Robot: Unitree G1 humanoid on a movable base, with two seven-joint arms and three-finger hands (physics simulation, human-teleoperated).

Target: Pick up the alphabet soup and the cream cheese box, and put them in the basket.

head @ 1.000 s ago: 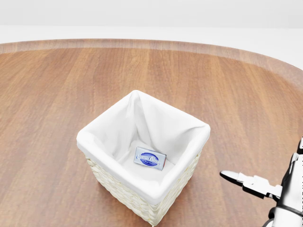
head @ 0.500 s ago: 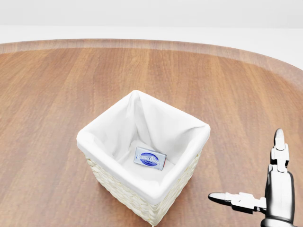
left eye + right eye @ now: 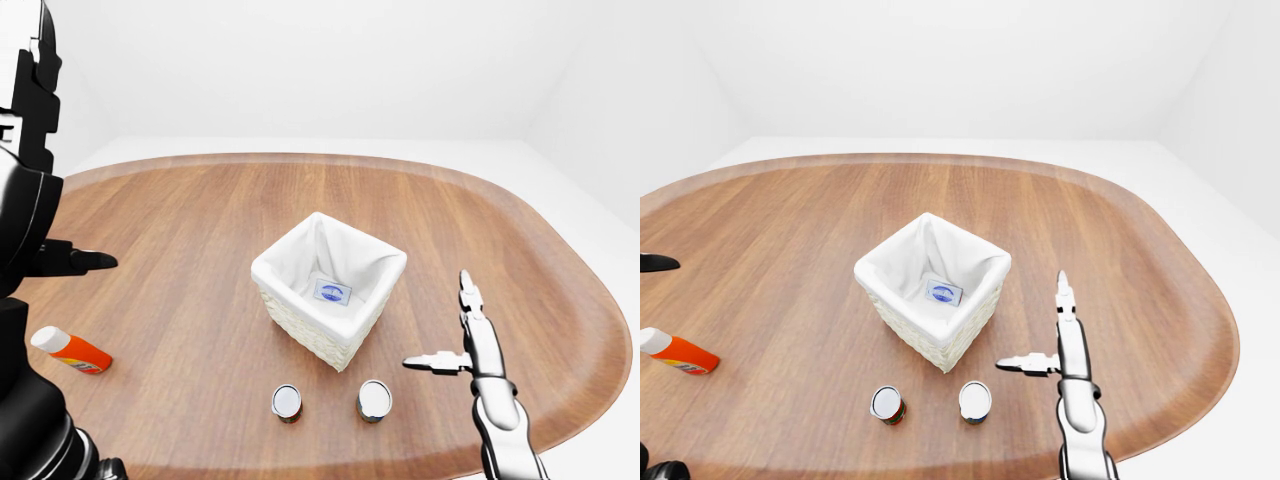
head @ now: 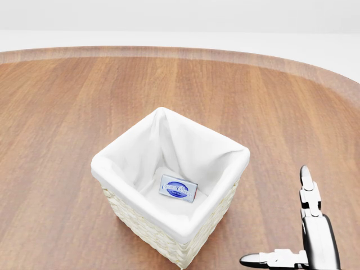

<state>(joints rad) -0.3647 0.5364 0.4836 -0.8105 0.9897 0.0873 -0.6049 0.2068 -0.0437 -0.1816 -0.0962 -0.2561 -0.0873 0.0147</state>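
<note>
The cream cheese box [image 4: 178,188], a small blue-and-white packet, lies flat on the bottom of the white-lined wicker basket [image 4: 118,163] at the middle of the round wooden table. Two upright cans [image 3: 287,402] [image 3: 375,399] stand below the basket in the left-eye view; I cannot tell from their labels which one is the alphabet soup. My right hand [image 3: 435,320] hovers open to the right of the basket and the right can, one finger pointing up and the thumb pointing left, holding nothing. My left hand [image 3: 80,136] is raised at the far left, open and empty.
An orange bottle with a white cap [image 3: 70,350] lies on its side near the table's left edge. The table rim [image 3: 590,330] curves close by on the right. My dark left arm [image 3: 25,200] fills the left border of the left-eye view.
In the head view my right hand has sunk toward the bottom edge and shifted left, turning so that a finger now points straight up. The basket and the box have not moved.
</note>
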